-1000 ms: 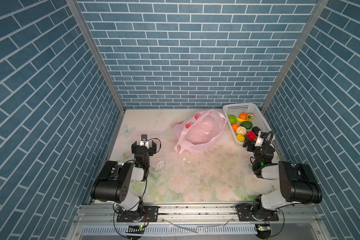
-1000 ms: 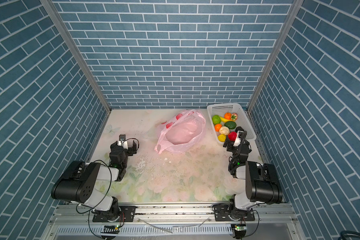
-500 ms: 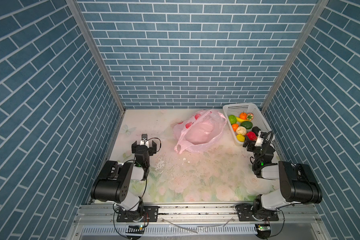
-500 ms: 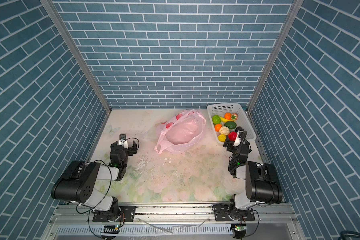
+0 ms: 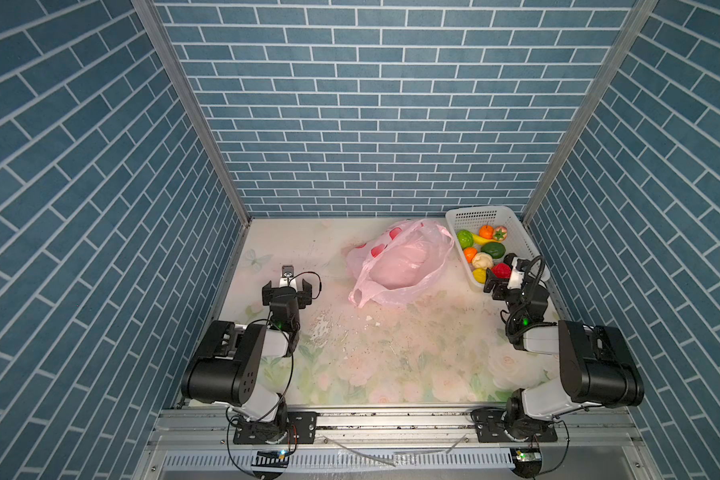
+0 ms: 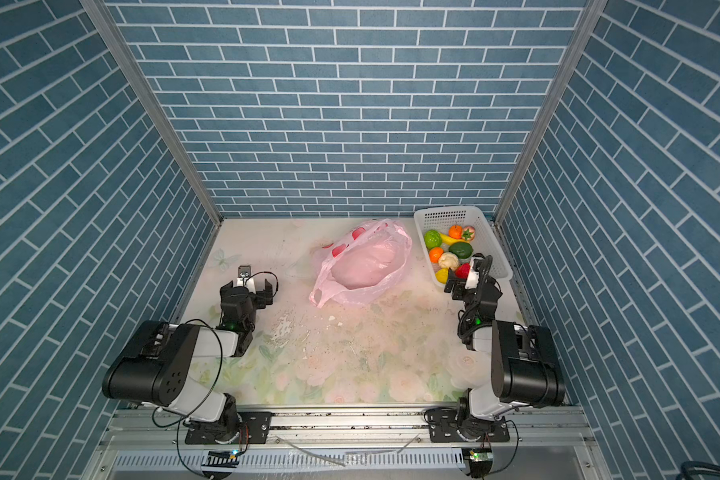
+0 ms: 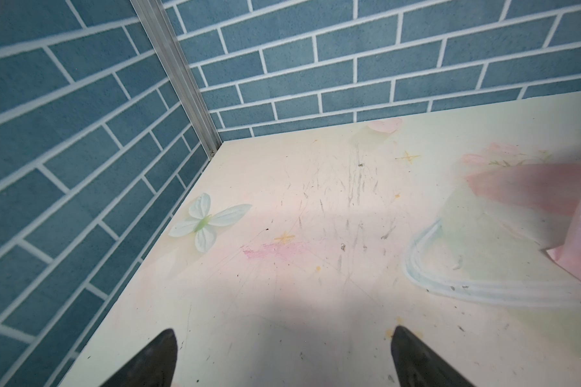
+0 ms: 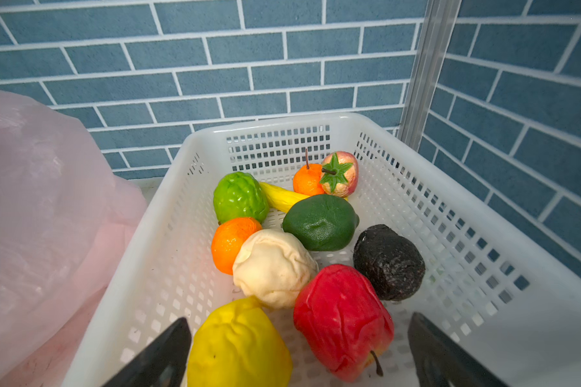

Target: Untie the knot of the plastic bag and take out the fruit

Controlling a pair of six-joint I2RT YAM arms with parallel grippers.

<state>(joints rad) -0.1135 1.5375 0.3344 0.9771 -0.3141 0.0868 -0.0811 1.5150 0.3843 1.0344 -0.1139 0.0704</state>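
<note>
The left gripper, jaws apart, was held over the tabletop; the right gripper, likewise spread, over fruit in the basket.

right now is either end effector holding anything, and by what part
Nothing is held: left end effector open over the table, right end effector open over the fruit in the basket.
</note>
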